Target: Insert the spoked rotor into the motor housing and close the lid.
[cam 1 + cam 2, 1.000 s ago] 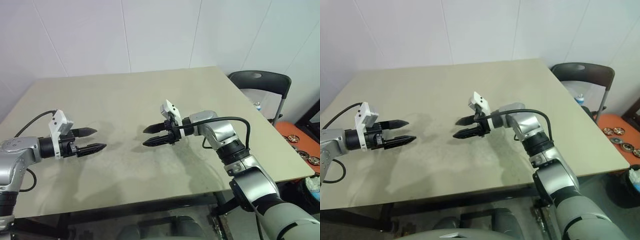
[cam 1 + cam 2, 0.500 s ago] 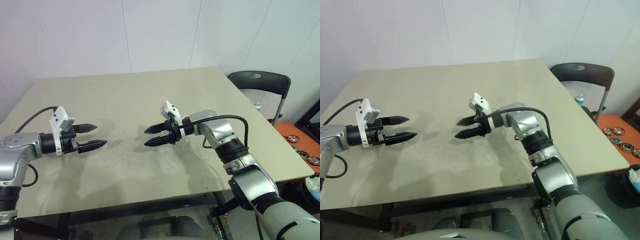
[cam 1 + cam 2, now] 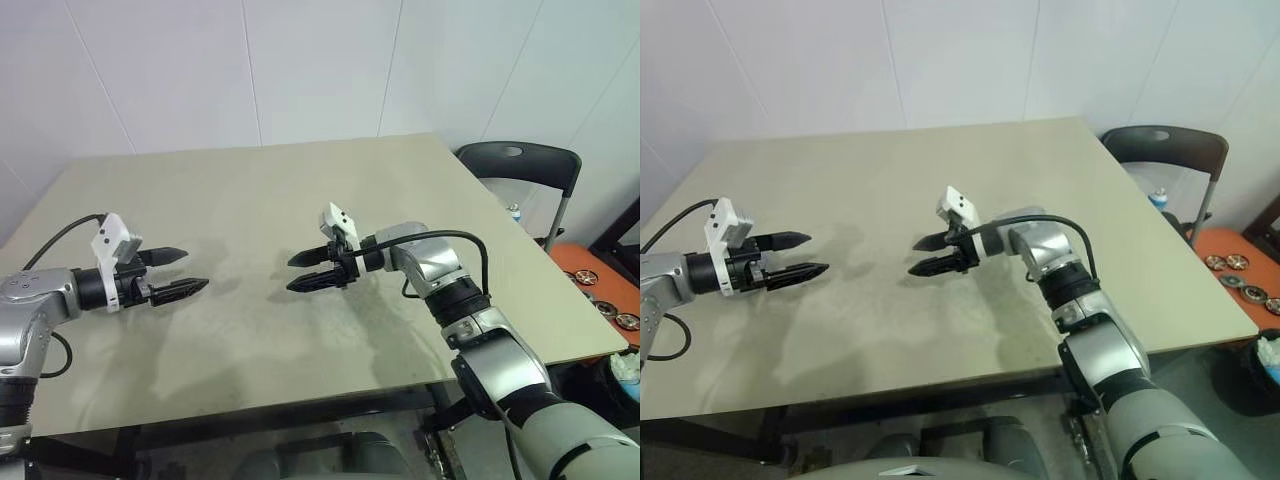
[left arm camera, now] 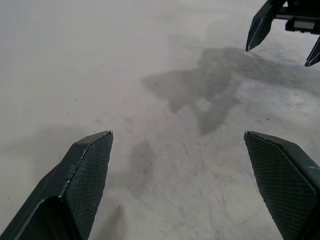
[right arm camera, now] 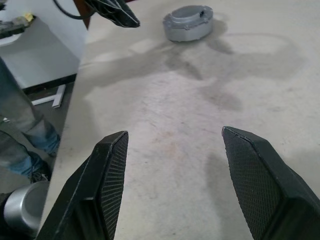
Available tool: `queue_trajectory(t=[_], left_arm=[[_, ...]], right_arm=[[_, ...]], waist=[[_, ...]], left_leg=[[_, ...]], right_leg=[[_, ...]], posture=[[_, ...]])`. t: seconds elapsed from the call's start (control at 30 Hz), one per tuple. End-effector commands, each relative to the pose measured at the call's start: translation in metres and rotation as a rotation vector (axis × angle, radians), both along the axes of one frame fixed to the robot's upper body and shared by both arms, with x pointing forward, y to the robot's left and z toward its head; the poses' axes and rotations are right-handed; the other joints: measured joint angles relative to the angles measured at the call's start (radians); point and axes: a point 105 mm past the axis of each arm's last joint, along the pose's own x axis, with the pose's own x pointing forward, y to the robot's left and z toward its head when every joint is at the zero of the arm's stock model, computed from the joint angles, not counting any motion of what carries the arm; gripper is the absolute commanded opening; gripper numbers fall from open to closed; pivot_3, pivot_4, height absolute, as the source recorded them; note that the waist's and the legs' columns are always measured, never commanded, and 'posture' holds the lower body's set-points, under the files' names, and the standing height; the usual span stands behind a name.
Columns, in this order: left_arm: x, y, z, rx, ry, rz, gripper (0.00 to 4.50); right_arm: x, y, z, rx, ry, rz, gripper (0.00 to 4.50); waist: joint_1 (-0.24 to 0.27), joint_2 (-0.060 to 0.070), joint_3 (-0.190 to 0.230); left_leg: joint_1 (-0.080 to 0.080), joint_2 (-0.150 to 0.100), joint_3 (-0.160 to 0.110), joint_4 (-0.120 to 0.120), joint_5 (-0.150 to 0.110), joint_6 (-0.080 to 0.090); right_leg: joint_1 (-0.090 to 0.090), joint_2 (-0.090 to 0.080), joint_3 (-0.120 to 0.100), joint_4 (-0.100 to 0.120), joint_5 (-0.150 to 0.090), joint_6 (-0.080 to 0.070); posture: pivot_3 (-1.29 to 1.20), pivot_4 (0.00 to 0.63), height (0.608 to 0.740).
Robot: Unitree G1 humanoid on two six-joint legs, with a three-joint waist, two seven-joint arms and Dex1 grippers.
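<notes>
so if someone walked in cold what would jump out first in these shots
Two black-fingered grippers face each other over a beige table: the left gripper near the table's left edge, the right gripper near its middle, both with jaws apart and nothing between them. In the right wrist view a grey round part sits on the table near the left gripper. A dark folding chair stands off the table's far right corner.

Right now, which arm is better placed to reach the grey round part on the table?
Probably left. In the right wrist view the grey round part lies near the open left gripper; the right gripper hovers farther off, over the table middle.
</notes>
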Motion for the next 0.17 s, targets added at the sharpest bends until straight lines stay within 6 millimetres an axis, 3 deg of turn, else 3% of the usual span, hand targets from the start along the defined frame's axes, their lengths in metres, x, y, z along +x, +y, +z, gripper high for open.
queue_trajectory(t=[0.03,0.17], left_arm=[[0.006,0.01,0.009,-0.005,-0.071,0.079,4.47],[0.007,0.01,0.006,-0.014,-0.077,0.108,4.47]], right_arm=[[0.013,0.004,0.012,0.044,-0.065,-0.071,3.14],[0.023,0.005,0.011,0.056,-0.073,-0.147,3.14]], waist=[[0.0,0.0,0.0],[0.0,-0.001,0.0]], left_leg=[[0.0,0.0,0.0,0.0,0.0,0.0],[0.001,0.0,0.0,0.0,0.0,0.0]], right_leg=[[0.0,0.0,0.0,0.0,0.0,0.0],[0.001,0.0,0.0,0.0,0.0,0.0]], posture=[[0.0,0.0,0.74],[0.0,0.0,0.74]])
